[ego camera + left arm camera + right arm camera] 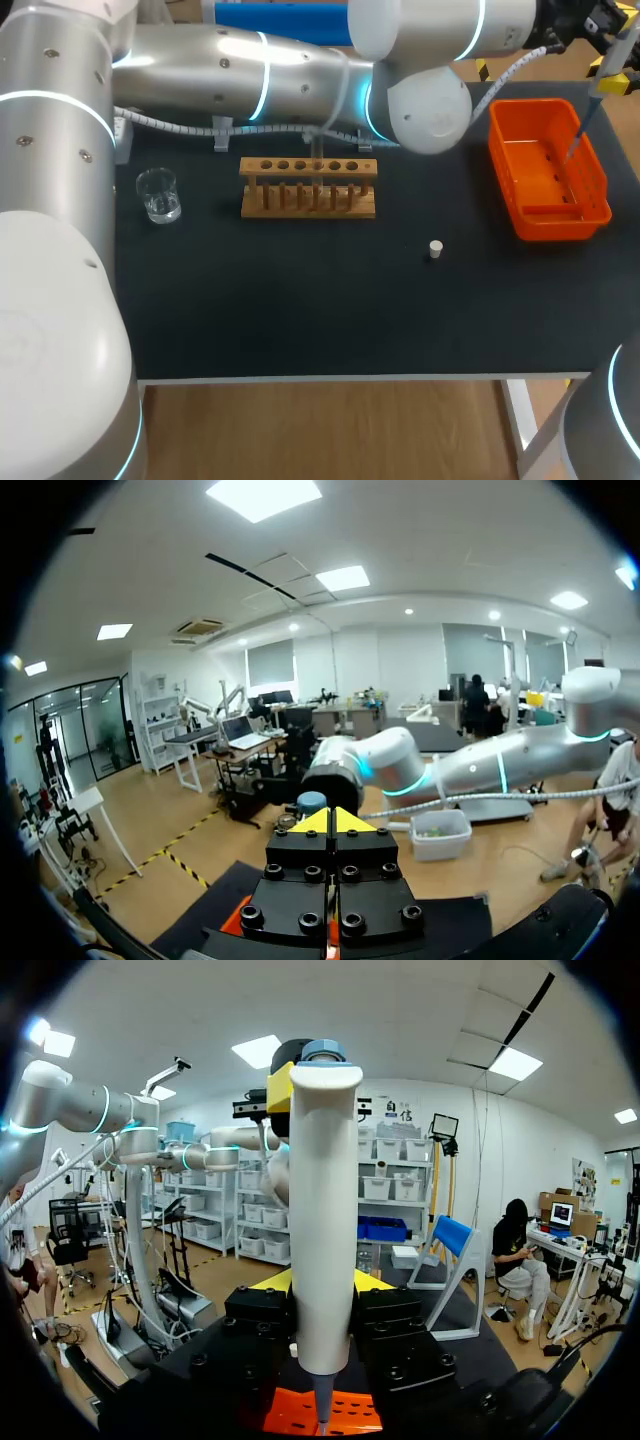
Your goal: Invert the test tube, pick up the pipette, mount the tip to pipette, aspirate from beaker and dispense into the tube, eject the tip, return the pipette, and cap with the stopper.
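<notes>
White-bodied pipette [322,1210] stands upright between the right gripper [320,1280] fingers. The yellow tips press on it from both sides, so the jaws are clamped on the pipette body. Its thin lower end points down over the orange basket [503,170] at the table's far right corner.

Left gripper [332,820] is up at the pipette's top. Its two yellow tips meet with no gap and hold nothing between them. The pipette's blue-grey button lies just ahead of them. Whether the tips touch the button cannot be determined. The left arm [250,75] comes in from the left and runs along the far edge of the table to reach that corner.

Wooden rack [308,200] sits mid-table, well apart from the basket. A faint clear test tube [318,178] appears to stand upright in one of its holes. The white stopper [435,249] rests on the black table [300,300] between rack and basket, touching neither. The glass beaker [158,195] stands upright to the left of the rack.
</notes>
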`<state>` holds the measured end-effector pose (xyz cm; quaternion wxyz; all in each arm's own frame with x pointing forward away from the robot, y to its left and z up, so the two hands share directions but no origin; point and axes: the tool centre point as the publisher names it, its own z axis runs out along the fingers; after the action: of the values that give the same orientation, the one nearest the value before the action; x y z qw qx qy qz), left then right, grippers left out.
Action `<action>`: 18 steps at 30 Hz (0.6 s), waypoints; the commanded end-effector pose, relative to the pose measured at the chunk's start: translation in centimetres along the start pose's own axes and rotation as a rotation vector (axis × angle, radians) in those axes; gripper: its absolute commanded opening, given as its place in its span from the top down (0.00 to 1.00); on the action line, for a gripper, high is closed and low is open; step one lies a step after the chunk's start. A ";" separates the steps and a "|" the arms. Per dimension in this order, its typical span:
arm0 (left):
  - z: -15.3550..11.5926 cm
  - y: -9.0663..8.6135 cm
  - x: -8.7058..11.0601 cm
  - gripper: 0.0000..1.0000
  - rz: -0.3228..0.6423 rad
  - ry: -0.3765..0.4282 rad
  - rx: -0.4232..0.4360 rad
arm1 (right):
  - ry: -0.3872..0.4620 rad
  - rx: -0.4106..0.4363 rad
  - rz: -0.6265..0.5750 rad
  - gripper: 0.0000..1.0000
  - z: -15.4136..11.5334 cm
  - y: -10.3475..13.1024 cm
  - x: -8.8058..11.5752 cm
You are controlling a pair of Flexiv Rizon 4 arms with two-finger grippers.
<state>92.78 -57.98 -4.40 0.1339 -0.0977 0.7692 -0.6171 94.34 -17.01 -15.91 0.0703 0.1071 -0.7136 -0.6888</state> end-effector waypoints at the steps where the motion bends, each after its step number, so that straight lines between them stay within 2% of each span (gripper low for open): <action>1: 0.1 0.7 -0.3 1.00 -0.003 0.024 0.017 | -0.002 0.005 -0.001 1.00 0.1 0.1 0.1; 18: 1.3 1.0 -0.8 1.00 0.004 0.049 0.007 | -0.002 0.005 -0.001 1.00 0.1 0.1 0.1</action>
<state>93.37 -58.53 -5.18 0.1334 -0.0956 0.7721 -0.6139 94.33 -17.00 -15.91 0.0702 0.1070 -0.7136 -0.6888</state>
